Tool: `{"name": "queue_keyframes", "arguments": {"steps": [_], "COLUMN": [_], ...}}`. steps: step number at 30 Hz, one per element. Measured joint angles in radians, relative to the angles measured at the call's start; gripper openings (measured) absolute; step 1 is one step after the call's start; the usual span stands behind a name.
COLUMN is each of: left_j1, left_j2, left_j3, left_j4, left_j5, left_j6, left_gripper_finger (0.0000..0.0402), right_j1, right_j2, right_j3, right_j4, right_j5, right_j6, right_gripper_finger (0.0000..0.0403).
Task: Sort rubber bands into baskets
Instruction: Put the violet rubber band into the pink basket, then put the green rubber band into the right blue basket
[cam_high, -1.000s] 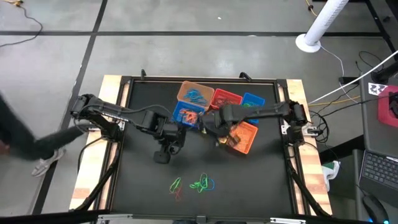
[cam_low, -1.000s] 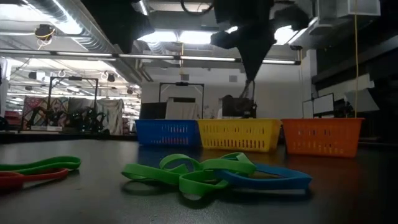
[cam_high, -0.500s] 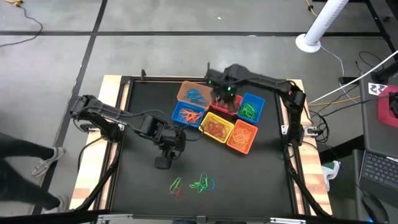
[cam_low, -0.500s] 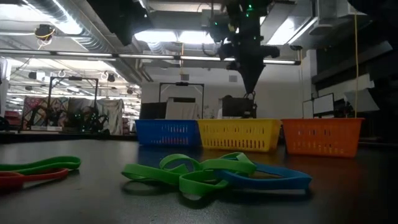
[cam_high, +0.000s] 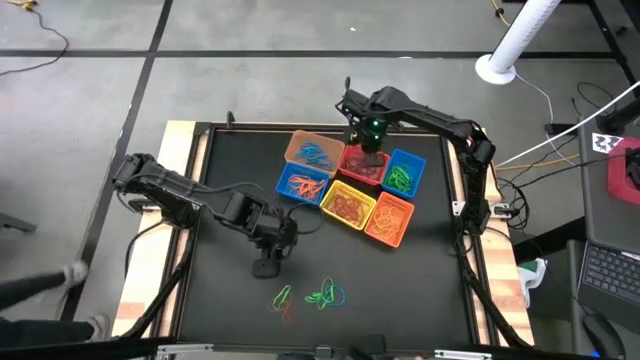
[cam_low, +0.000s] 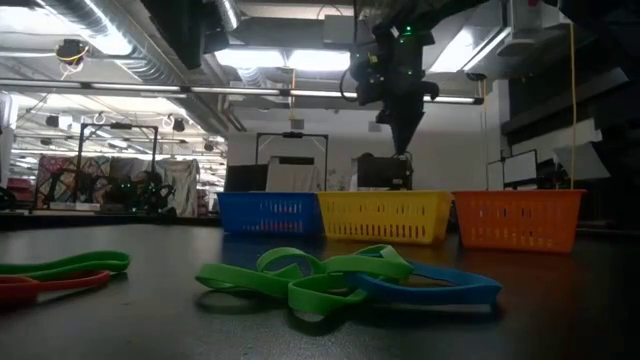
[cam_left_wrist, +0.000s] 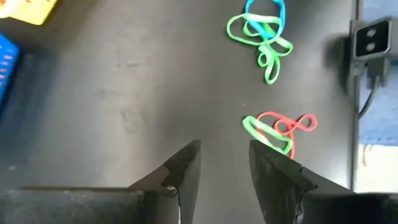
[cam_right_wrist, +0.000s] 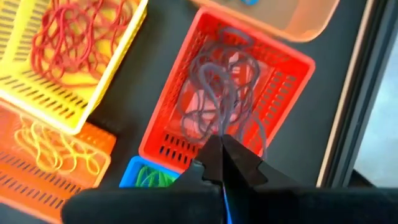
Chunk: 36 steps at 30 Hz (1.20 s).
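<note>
A: Right wrist view: the right gripper (cam_right_wrist: 222, 163) is seen pinched fully shut above the red basket (cam_right_wrist: 292, 68), a rubber band hanging from its fingertips. A band could be dropped beside it if aim is off.

B: Yep. The left gripper (cam_left_wrist: 224, 165) is parted over the table; the red-and-green rubber bands (cam_left_wrist: 278, 129) just beyond could be nudged away.

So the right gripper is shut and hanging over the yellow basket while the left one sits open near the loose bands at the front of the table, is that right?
Not quite. The right gripper is shut, but it hangs over the red basket, not the yellow basket; the right wrist view shows this. The rest holds: the left gripper is open near the loose bands.
</note>
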Motion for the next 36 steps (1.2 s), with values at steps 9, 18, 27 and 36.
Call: {"name": "queue_keyframes", "arguments": {"steps": [9,18,27,36], "left_j1": [-0.073,-0.115,-0.127,-0.16], "left_j2": [0.009,0.009,0.034,0.116], "left_j3": [-0.084,-0.182,-0.303,-0.369], "left_j4": [0.187,0.296,0.476,0.61], "left_j5": [0.0,-0.028,-0.048,-0.052], "left_j6": [-0.166,-0.279,-0.392,-0.398], "left_gripper_finger": [0.0131,0.0131,0.0131,0.0131], "right_j1": [0.003,0.003,0.003,0.003], "right_j2": [0.0,0.0,0.0,0.0], "right_j3": [0.0,0.0,0.0,0.0], "right_j4": [0.063,0.074,0.075,0.085], "right_j5": [0.0,0.002,0.002,-0.008], "right_j6": [0.049,0.05,0.051,0.051], "right_gripper_finger": [0.0057,0.0161,0.0179,0.0179]}}
